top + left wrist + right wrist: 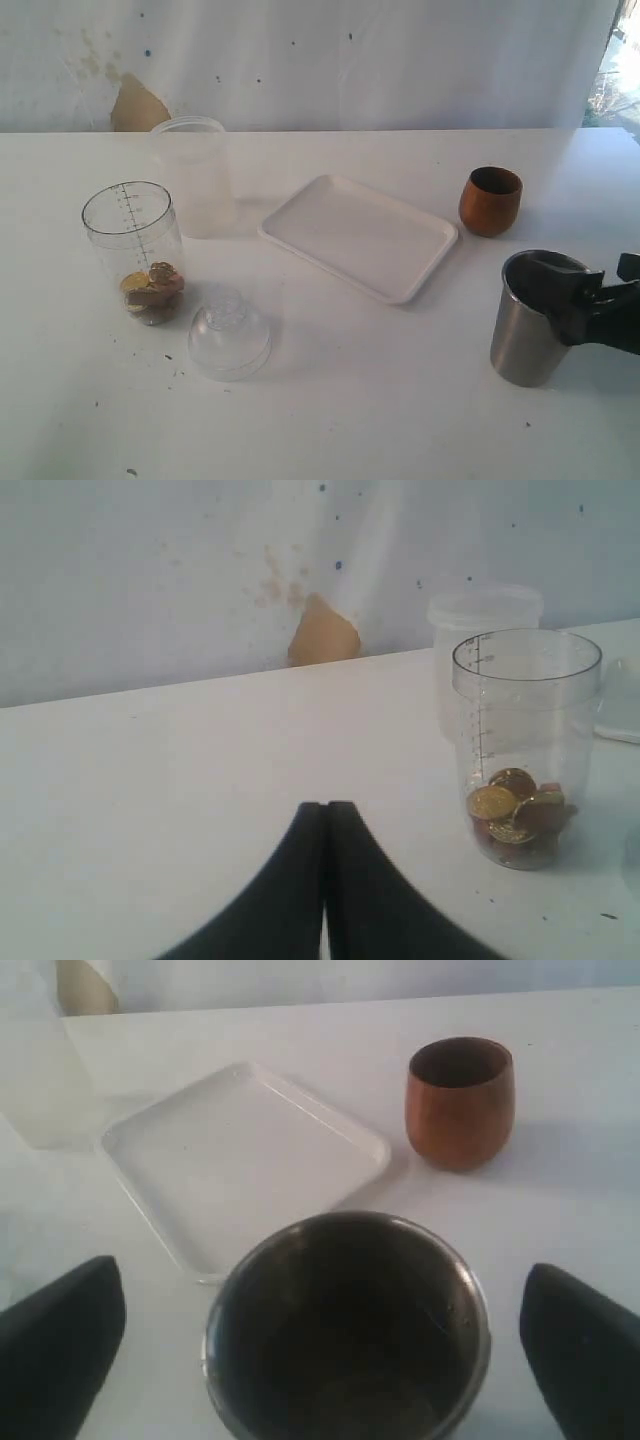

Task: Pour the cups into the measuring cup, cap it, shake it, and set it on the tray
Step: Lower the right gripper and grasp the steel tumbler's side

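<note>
At the table's [400, 420] right edge, the right tool [320, 1350] sits released, fingers [60, 1350] straddling the upright tumbler [520, 345]. Measuring cup [133, 250] stands well left beyond the tray [360, 235], nearer the clenched left tool [325, 880].

The left gripper [325, 865] sat well above the table, its two black fingers [285, 905] pressed flat together with no gap (it did not show in the exterior view). The right gripper [320, 1355] was held level at the exterior view's right edge, its fingers [60, 1340] spread wide apart.
</note>
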{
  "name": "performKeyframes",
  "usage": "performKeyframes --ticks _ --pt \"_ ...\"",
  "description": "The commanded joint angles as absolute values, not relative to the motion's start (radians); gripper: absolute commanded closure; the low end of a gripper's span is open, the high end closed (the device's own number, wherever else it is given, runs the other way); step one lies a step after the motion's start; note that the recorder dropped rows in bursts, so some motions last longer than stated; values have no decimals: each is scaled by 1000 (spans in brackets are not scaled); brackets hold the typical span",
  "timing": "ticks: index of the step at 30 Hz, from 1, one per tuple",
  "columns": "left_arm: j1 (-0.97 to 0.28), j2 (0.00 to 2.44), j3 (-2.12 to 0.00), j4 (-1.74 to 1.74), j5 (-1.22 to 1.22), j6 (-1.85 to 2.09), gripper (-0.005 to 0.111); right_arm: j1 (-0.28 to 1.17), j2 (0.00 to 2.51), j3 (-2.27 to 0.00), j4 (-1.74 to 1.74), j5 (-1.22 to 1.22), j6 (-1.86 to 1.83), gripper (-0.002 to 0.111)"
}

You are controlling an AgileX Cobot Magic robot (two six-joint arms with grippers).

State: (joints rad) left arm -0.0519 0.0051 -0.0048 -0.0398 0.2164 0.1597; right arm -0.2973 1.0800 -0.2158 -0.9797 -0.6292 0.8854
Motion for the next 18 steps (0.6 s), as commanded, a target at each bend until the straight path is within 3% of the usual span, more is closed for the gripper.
performKeyframes --ticks 1,18 --pt "-52 0 0 -40 203 158 107 -300 1075 -180 -882 -635 775 5" --pt "-52 0 0 -40 203 158 107 -298 1171 -126 -838 -782 623 5"
